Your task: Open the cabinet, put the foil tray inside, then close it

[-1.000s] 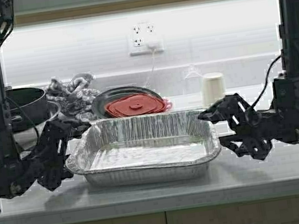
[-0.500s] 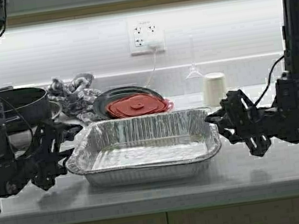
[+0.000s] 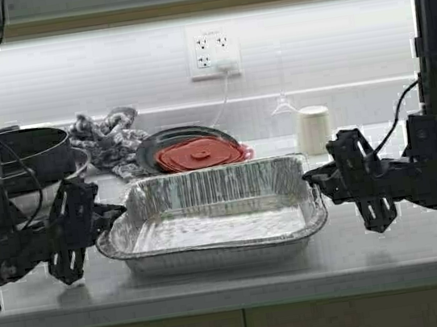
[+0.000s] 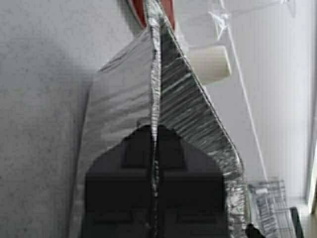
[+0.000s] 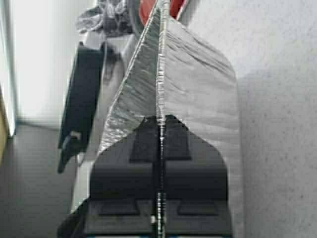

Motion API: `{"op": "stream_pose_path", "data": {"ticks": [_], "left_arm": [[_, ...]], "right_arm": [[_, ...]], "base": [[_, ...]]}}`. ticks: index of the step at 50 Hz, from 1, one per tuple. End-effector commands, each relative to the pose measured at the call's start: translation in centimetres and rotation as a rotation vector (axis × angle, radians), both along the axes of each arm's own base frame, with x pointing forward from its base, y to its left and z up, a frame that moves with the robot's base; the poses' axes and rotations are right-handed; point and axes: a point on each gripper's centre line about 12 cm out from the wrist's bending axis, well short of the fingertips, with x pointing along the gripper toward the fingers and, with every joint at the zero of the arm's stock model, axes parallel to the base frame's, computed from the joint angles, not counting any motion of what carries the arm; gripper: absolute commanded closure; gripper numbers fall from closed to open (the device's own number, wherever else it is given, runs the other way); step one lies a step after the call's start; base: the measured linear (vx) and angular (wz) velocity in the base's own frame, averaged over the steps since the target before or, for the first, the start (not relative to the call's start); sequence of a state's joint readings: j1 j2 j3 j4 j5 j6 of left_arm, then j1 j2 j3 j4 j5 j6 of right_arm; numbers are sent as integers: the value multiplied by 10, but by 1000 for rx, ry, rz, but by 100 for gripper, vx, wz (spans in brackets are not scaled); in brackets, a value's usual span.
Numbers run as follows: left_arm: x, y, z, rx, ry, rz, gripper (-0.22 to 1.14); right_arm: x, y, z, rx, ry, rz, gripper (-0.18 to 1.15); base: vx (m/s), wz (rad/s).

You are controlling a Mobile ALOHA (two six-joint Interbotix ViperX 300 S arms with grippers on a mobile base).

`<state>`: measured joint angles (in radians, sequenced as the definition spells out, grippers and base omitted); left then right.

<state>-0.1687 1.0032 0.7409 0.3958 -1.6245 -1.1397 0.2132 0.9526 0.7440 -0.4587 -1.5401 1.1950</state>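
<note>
Left gripper [image 3: 106, 221] is clamping the left rim of the one foil tray [image 3: 213, 213]; right gripper [image 3: 316, 177] is pinching its right rim. Both wrist views are showing the rim sandwiched between closed pads. Tray is sitting centered on the tabletop [image 3: 219, 281]. Behind the tray: one dark plate [image 3: 159, 146] with one red lid [image 3: 199, 154], one white cup [image 3: 314, 129], one black pot [image 3: 33, 149] left of the plate.

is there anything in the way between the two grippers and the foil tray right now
Nothing visible. The left gripper is shut on the foil tray rim at one short end, and the right gripper is shut on the opposite end's rim.
</note>
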Motion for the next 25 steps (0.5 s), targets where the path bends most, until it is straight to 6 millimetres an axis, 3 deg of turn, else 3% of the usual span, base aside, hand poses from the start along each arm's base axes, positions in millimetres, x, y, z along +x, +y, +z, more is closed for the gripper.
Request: {"op": "stream_pose_path", "data": {"ticks": [1, 13, 25], "left_arm": [[-5, -2, 35, -8, -40, -17, 89], [-35, 3, 91, -9, -63, -17, 89], [-72, 9, 148, 7, -96, -21, 89]], "right_arm": [[-2, 4, 38, 43, -50, 27, 89], [-33, -1, 97, 60, -80, 47, 89], [-63, -5, 140, 104, -102, 71, 89]], "base": [[0, 0], [0, 0], [0, 0]]}}
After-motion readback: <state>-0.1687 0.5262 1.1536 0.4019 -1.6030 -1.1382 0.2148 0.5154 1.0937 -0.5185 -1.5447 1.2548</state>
